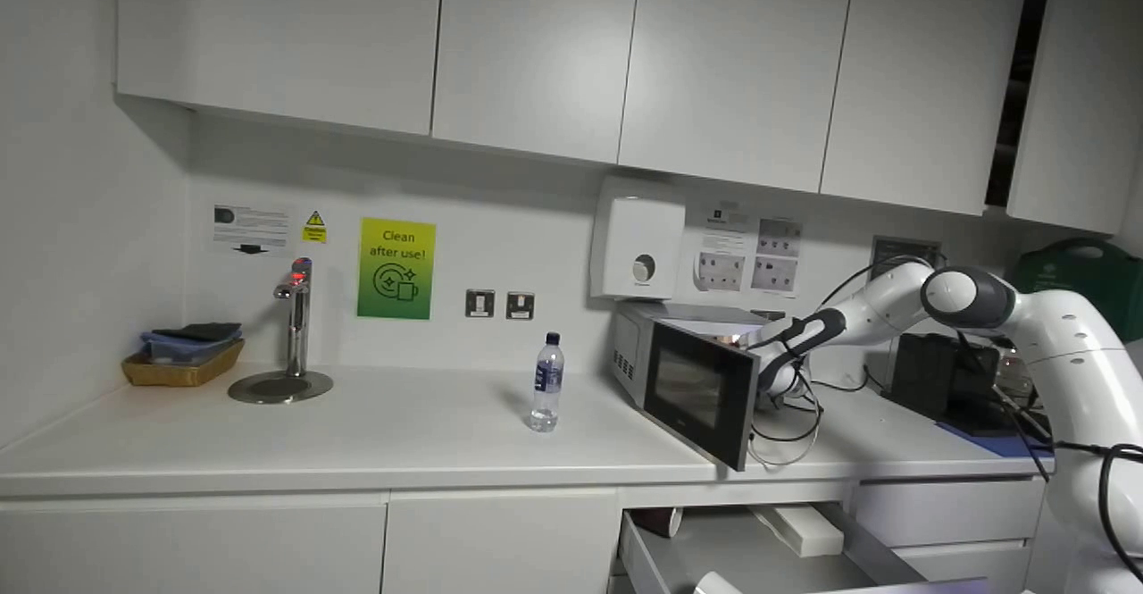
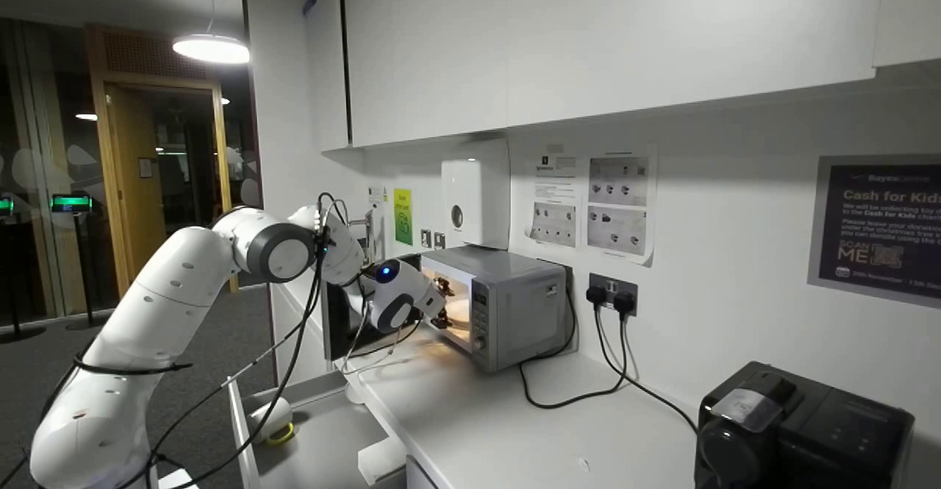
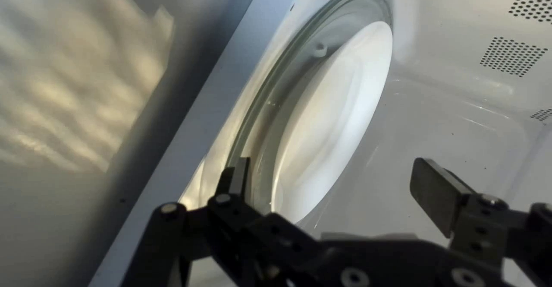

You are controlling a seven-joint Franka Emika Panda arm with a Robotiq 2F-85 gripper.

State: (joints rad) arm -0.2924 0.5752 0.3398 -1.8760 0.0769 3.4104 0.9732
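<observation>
A white plate [image 3: 332, 118] rests on the glass turntable [image 3: 297, 69] inside the lit microwave [image 2: 507, 283]. At the microwave's mouth, my gripper [image 3: 330, 166] stands open with its fingers wide apart. In the wrist view the left finger [image 3: 239, 177] overlaps the turntable beside the plate's near rim. The right finger [image 3: 435, 192] shows against the pale cavity wall, apart from the plate. Nothing is gripped. An exterior view shows the gripper [image 2: 443, 304] at the opening; elsewhere the swung-out microwave door [image 1: 701, 389] hides it.
A water bottle [image 1: 546, 384] stands on the counter left of the microwave. Below is a pulled-out drawer [image 1: 737, 563] with a white mug [image 2: 269, 418] and a white box [image 1: 808, 531]. Black power cables [image 2: 544, 405] run behind; a coffee machine [image 2: 809, 423] sits nearby.
</observation>
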